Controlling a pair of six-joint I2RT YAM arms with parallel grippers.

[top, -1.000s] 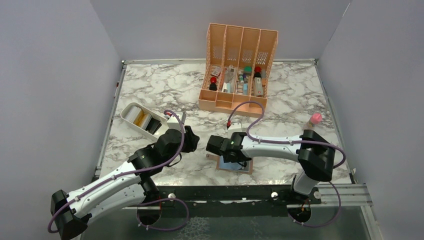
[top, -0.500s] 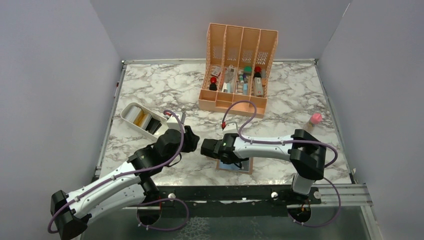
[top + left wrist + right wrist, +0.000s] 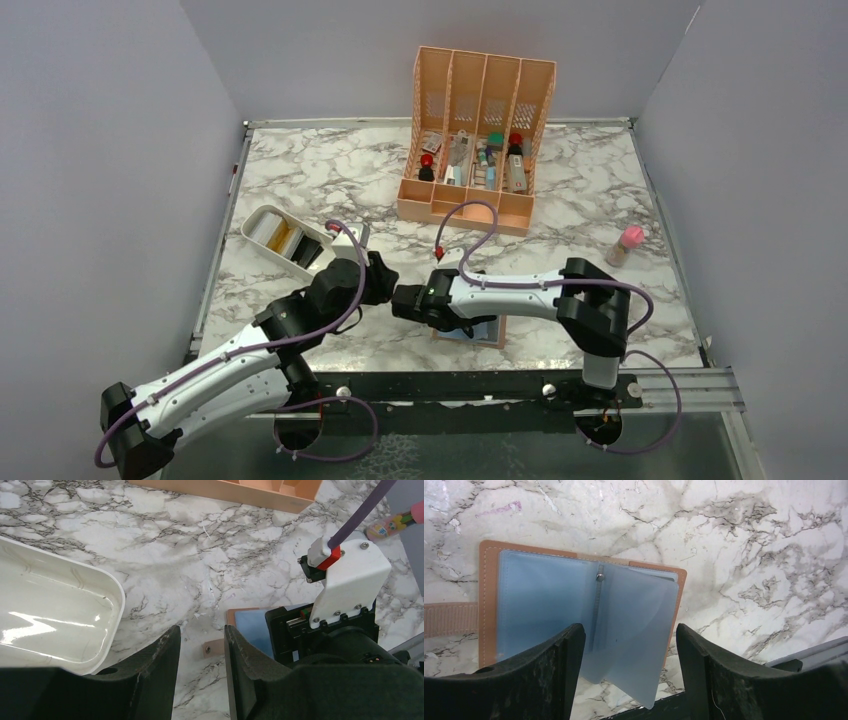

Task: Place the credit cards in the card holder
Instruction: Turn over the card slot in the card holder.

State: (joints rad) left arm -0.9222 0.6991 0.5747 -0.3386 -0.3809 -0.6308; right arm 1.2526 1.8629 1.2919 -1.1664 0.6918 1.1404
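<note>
The card holder (image 3: 544, 597) lies open on the marble, brown outside and light blue inside, with its snap tab (image 3: 212, 649) stretched out to the left. My right gripper (image 3: 629, 645) hangs open just above it, and a loose translucent sleeve (image 3: 644, 630) stands between its fingers, untouched by either. In the top view the holder (image 3: 488, 331) is mostly hidden under that arm. The credit cards (image 3: 285, 238), silver, gold and dark, sit in the white tray (image 3: 258, 215). My left gripper (image 3: 201, 652) is open and empty above the tab, close to the right gripper (image 3: 400, 302).
A tall peach organizer (image 3: 478, 120) filled with small items stands at the back. A pink-capped bottle (image 3: 626, 244) stands at the right. The white tray's rim (image 3: 112, 605) is just left of my left fingers. The table's metal front edge (image 3: 450, 385) runs close in front of the holder.
My right arm has shifted left, turning its gripper almost in place over the holder, uncovering the pink-capped bottle. The left arm has not moved.
</note>
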